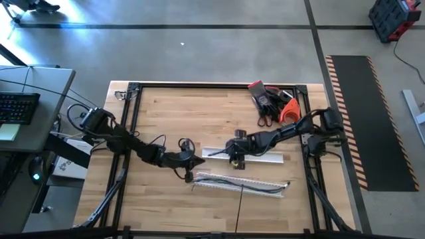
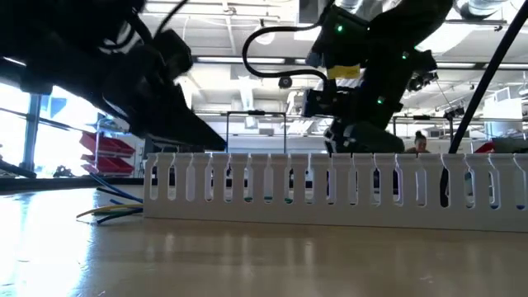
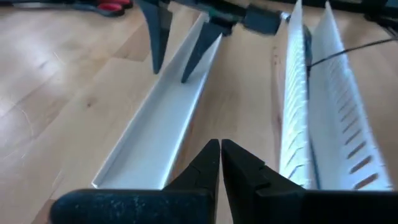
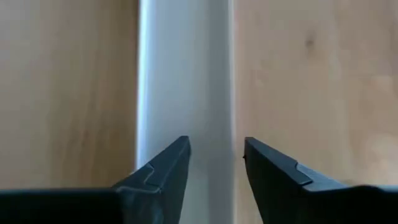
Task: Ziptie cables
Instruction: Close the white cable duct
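The cables (image 1: 255,190) are thin dark wires lying along a white slotted duct (image 1: 226,181) near the table's front; their ends (image 2: 107,213) stick out of the duct (image 2: 330,190). Behind it lies a flat white channel strip (image 1: 262,157). My left gripper (image 3: 221,152) is shut, hovering at the strip's left end between the strip (image 3: 155,143) and the duct (image 3: 311,124). My right gripper (image 4: 216,149) is open and points down over the strip (image 4: 180,74), one finger (image 3: 186,62) over the strip's floor and one (image 3: 155,43) outside its long wall. My right gripper comes from above, with its fingers on either side of one long wall (image 4: 231,93) of the white channel strip. I cannot tell whether either finger touches it. The strip lies flat on the table.
A heap of red, black and orange tools (image 1: 272,99) lies at the table's far right. A black metal frame (image 1: 133,119) runs round the tabletop. One dark wire (image 1: 240,209) trails from the duct to the near edge. Bare wood lies at the far left.
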`<state>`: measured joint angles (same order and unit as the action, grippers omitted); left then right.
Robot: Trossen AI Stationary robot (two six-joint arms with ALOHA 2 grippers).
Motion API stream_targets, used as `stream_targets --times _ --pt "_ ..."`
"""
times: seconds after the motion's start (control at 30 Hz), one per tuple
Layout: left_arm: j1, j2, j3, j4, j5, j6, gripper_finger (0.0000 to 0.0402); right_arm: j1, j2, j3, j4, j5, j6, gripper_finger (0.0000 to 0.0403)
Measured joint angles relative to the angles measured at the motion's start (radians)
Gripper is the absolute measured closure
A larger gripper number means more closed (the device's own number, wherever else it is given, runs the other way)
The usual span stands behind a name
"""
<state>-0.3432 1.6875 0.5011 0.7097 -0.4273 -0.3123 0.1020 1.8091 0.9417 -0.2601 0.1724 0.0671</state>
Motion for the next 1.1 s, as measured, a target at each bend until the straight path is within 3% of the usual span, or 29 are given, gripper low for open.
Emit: stream_targets --times 0.13,0.33,0.4,0.57,0.73,1.1 --pt "0.053 0.048 0.000 0.053 0.042 0.007 0.0386 -0.052 -0.001 -0.018 0.019 -0.119 -0.022 0.0301" --pt "0.138 0.091 0.031 0.053 0.004 0.086 0.0353 -0.077 -0.002 -0.037 0.039 -0.119 -0.047 0.0394" --pt "0.178 0.095 0.047 0.015 0.019 0.089 0.0336 -0.065 -0.005 -0.038 0.052 -0.072 -0.059 0.0396" --pt "0.270 0.095 0.061 -0.057 0.219 0.084 0.0288 -0.013 -0.016 -0.043 0.072 0.087 -0.120 0.0401" --pt "0.313 0.095 0.061 -0.083 0.307 0.053 0.0253 0.051 -0.021 -0.043 0.096 0.240 -0.173 0.0402" --pt "0.318 0.101 0.060 -0.117 0.257 0.008 0.0245 0.147 -0.021 -0.042 0.122 0.340 -0.196 0.0402"
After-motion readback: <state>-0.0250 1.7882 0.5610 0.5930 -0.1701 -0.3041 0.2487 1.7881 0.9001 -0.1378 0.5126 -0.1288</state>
